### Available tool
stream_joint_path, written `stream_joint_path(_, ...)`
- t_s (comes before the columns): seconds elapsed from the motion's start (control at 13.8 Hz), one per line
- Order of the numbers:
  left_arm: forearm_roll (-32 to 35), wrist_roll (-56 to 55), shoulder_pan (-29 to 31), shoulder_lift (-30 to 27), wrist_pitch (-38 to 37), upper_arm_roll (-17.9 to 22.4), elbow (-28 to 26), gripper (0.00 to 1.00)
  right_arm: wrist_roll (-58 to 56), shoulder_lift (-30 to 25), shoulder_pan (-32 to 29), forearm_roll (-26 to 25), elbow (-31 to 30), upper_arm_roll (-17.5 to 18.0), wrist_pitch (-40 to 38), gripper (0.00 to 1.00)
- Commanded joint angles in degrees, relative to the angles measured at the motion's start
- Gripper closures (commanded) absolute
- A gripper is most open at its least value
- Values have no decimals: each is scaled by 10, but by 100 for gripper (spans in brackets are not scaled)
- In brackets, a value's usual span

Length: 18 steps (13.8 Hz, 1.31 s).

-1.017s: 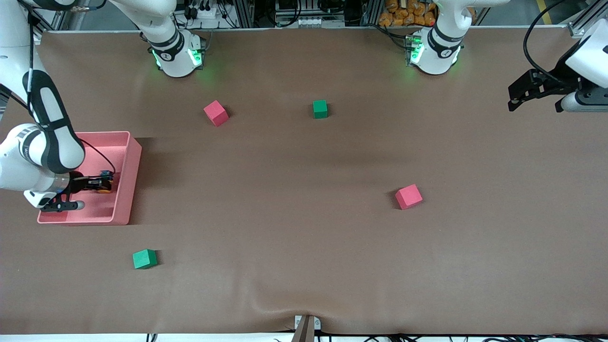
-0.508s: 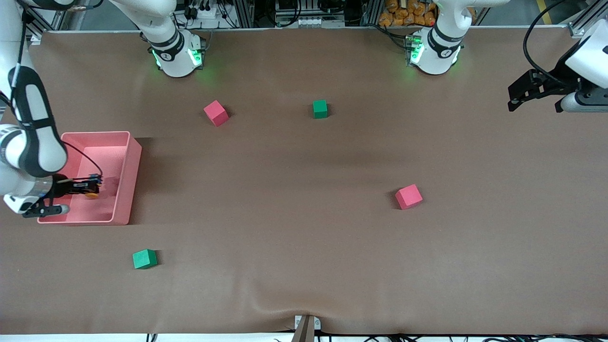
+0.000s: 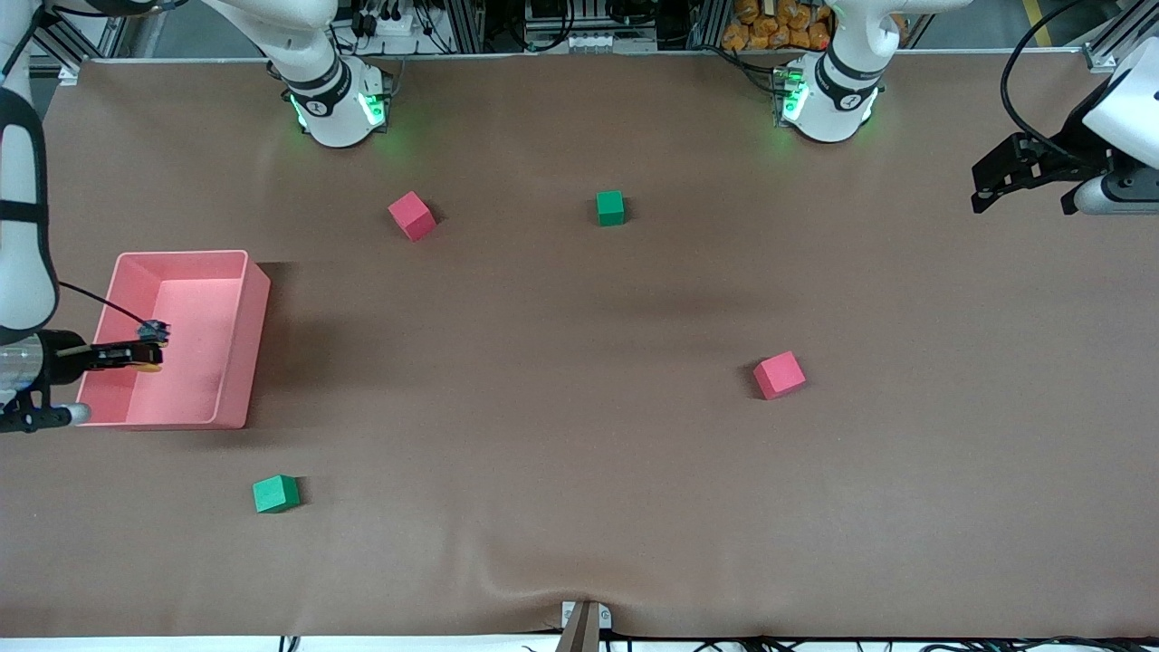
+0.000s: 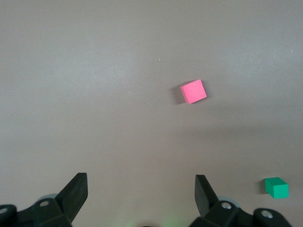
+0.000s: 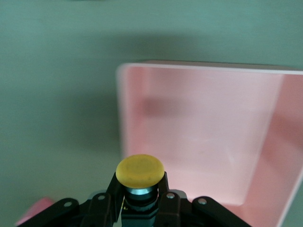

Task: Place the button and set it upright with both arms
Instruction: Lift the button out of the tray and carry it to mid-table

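Nearest the front camera, low in the frame toward the right arm's end of the table, sat one green cube [image 3: 275, 493]. Higher up, at the middle of the frame's edge on that same end, the right gripper [image 3: 149, 355] hung over the pink tray [image 3: 244, 344], its fingers clamped on the button [image 5: 140, 176]. The right wrist view showed the orange cap facing the camera with the black body pinched between the fingers, above the tray's rim. So the button was in the air over the tray, not resting in it. Judged from this, the pick was done and the carry to the open table was the step in hand; the sideways hold would explain why a second arm is wanted to set the button upright.

Further up the frame, lower right of centre, lay a red cube [image 3: 779, 375]. Higher still were a second red cube [image 3: 412, 215] and a second green cube [image 3: 610, 207], side by side but well apart, nearest the bases. The cubes looked like clutter, scattered to leave the table's middle free.

The left gripper [image 3: 996, 177] waited in the upper right corner of the frame, over the table edge at its own end, fingers spread wide with nothing between them in the left wrist view.

Count: one button, one tray, two red cubes, two green cubes, two arms.
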Motion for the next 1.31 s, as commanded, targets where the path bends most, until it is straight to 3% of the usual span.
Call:
stream_joint_path(0.0,-2,0,4,0,-1,-3,4,0,109,4,92,10,36,-4,-30,100)
stream_joint_path(0.15,-1,-6,0,0,-2,-4,3,0,190,16,158,20,64,-2,-9,100)
stream_joint_path(0.36,-1,0,0,1,-2,-4,3,0,324,36,240,96,72,-3,76,100)
stream_joint_path(1.02,-1,-2,-1,1,-2,-5,1,0,419,142,441,94,74,-1,272,100)
stream_joint_path(1.23,-1,-4,-2,1,-2,-5,-2,0,453,172,487,91,75,-5,304,100)
